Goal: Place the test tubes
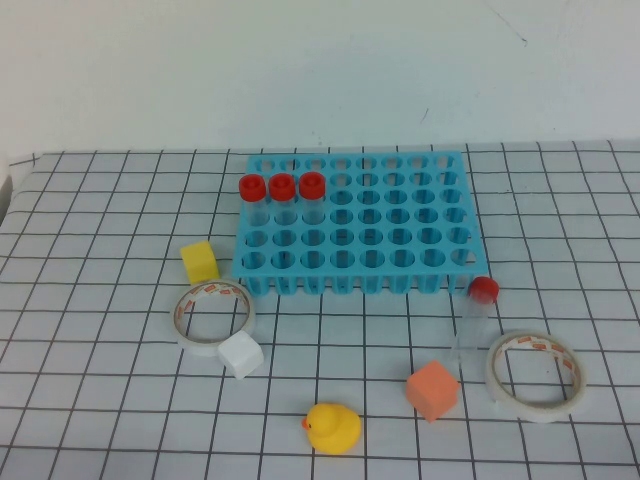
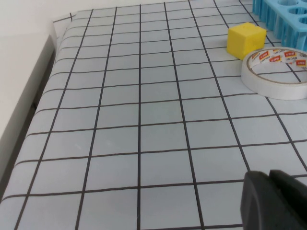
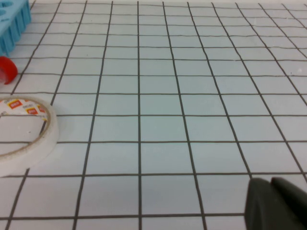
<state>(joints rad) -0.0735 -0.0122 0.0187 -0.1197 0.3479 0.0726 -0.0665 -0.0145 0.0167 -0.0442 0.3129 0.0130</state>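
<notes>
A blue tube rack (image 1: 356,222) stands at the middle back of the gridded table. Three red-capped test tubes (image 1: 282,198) stand side by side in its left holes. A fourth clear tube with a red cap (image 1: 473,315) lies on the table in front of the rack's right end; its cap (image 3: 5,70) shows in the right wrist view. Neither arm appears in the high view. My left gripper (image 2: 268,179) hangs shut and empty over bare table near the table's left side. My right gripper (image 3: 271,186) is shut and empty too, over bare table right of the tape roll.
A yellow cube (image 1: 199,262), a tape roll (image 1: 214,316) and a white cube (image 1: 241,355) lie left of the rack's front. A yellow duck (image 1: 332,428), an orange cube (image 1: 432,390) and a second tape roll (image 1: 535,375) sit nearer the front edge.
</notes>
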